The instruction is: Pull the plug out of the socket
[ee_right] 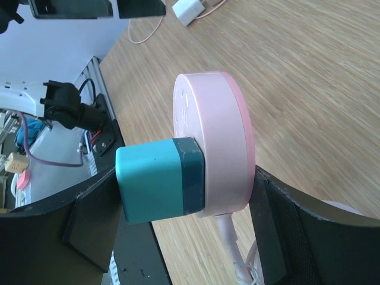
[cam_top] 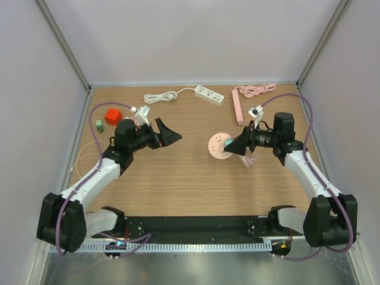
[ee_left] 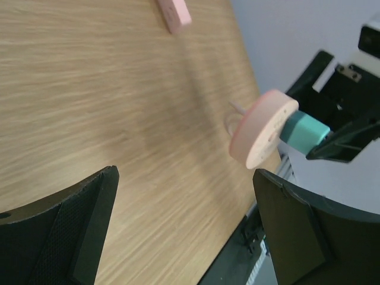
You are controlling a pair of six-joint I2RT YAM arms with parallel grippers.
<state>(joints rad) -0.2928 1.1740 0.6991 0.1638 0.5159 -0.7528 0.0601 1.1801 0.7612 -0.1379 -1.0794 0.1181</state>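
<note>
Just right of the table's [cam_top: 178, 184] middle, we see the right claw [cam_top: 237, 145] closed lengthwise on the joined pair and holding it off the wood. One finger is on the end of the teal plug [ee_right: 155, 178], the other behind the pink round socket [ee_right: 217, 136]. Left of the middle, the left claw [cam_top: 169, 133] hangs wide open, empty.

Plug [ee_right: 157, 187] teal, darker teal band at base. Socket [ee_right: 219, 142] pale pink (rim deeper pink). Table [cam_top: 190, 178] light streaky wood grain. Far back, power strip [cam_top: 209, 94] white, second strip [cam_top: 237, 108] pink. Cube [cam_top: 113, 116] red. Left arm [cam_top: 98, 175] white, joints black.
</note>
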